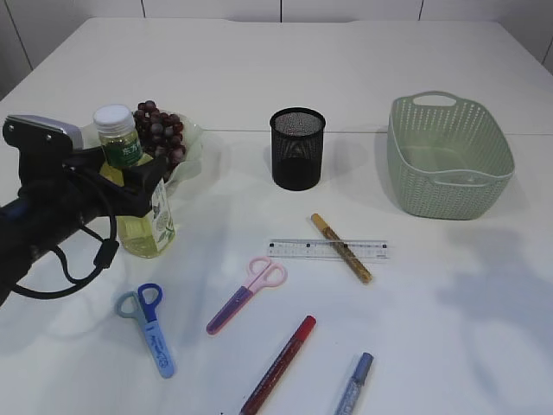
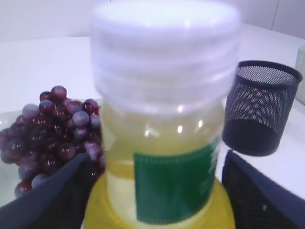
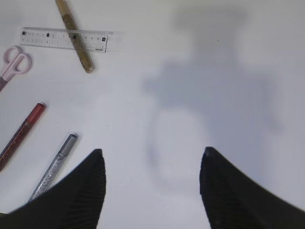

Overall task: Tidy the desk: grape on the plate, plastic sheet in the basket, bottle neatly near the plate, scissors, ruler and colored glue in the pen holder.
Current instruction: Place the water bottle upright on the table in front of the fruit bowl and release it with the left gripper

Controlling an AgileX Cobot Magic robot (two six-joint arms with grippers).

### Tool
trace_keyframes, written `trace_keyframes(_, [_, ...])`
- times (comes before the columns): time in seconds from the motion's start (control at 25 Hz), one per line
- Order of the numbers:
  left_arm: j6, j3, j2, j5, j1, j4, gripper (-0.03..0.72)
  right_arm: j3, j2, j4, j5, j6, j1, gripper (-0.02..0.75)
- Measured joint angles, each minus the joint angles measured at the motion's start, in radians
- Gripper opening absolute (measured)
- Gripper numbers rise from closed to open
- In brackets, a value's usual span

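The bottle [image 1: 160, 225] of yellow liquid, white-capped, stands upright in front of the grape [image 1: 160, 130] bunch on the clear plate [image 1: 194, 143]. My left gripper [image 1: 143, 181] is open around the bottle [image 2: 162, 119], with a sliver of table showing beside the right finger [image 2: 257, 191]. The ruler [image 1: 328, 249] lies over a gold glue pen [image 1: 341, 248], near pink scissors [image 1: 248, 294], blue scissors [image 1: 147, 324], a red glue pen [image 1: 278, 365] and a silver one [image 1: 354, 385]. My right gripper [image 3: 150, 157] hangs open over bare table. No plastic sheet shows.
The black mesh pen holder [image 1: 297, 149] stands upright mid-table, to the right of the plate. A green woven basket [image 1: 449, 156] sits at the right. The left arm's cables hang over the table's left edge.
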Motion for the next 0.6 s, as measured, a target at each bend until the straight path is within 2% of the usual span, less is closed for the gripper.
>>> trace_keyframes(0.6, [-0.030,0.000,-0.371,0.028,0.000,0.046,0.605,0.000,0.000,0.000,0.000,0.000,0.000,0.490])
